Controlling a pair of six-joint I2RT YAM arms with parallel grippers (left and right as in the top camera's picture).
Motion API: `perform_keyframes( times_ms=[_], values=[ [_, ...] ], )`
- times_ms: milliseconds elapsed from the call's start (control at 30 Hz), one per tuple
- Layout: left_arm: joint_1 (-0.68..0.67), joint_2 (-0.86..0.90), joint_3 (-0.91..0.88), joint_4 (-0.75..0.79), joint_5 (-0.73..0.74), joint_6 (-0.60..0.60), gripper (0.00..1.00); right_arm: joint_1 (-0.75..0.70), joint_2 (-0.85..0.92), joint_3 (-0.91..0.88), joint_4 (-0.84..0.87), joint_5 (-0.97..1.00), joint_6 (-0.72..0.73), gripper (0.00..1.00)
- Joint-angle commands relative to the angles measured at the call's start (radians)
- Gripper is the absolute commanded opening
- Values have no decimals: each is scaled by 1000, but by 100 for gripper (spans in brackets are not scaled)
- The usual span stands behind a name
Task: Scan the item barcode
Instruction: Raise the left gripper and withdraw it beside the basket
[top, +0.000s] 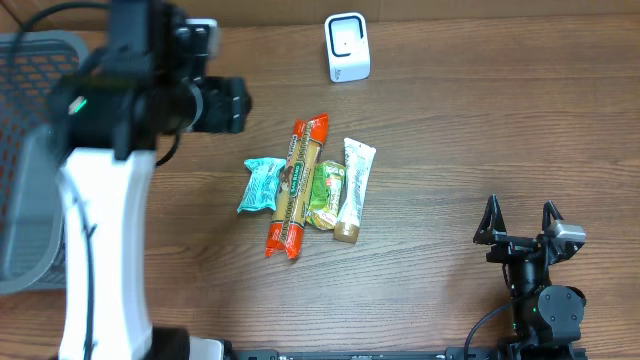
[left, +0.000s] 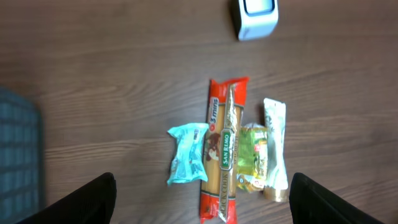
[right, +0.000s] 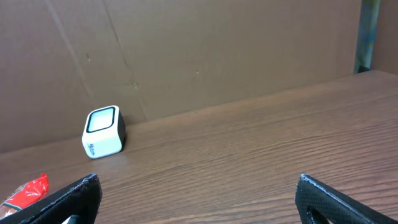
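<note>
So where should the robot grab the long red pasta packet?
Pinch the pasta packet across its narrow width at the end nearest the scanner, from straight above. It lies flat, and the teal packet and green packet crowd its middle.

Bare table (top: 450, 150) around 4 clustered packets (top: 298, 186)

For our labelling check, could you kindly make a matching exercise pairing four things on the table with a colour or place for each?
Column one:
1. scanner
2. pasta packet
3. pouch
4. tube

Column two:
A. teal, leftmost of the row in the overhead view
B. white, rightmost of the row
C. long, red and orange
D. white box standing apart from the row

Pairs: 1-D, 2-C, 3-A, 4-B
</note>
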Motion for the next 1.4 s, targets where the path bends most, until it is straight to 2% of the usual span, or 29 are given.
perform_keyframes(
  times_ms=[0, 233, 433, 533, 633, 733, 833, 867, 1367],
  values=[
    [39, -58, 13, -44, -19, -39, 80, 9, -9, -11, 5, 3, -1, 100],
    [103, -147, -34, -56, -69, -63, 80, 9, -9, -11, 5, 3, -1, 100],
    [240, -246, -153, -40, -83, -66, 82, 9, -9, -11, 5, 3, -1, 100],
    [312, -304, -237, -3, -44, -34, 83, 9, -9, -11, 5, 3, -1, 100],
    [357, -340, -297, 23, 30, 54, 84, 9, -9, -11, 5, 3, -1, 100],
    [362, -348, -316, 21, 122, 161, 83, 9, -9, -11, 5, 3, -1, 100],
    [362, -348, -316, 9, 136, 185, 84, 9, -9, -11, 5, 3, -1, 100],
    [362, -348, -316, 7, 136, 185, 100, 9, -9, -11, 5, 3, -1, 100],
    [362, -347, -316, 7, 134, 185, 100, 9, -9, -11, 5, 3, -1, 100]
  ],
)
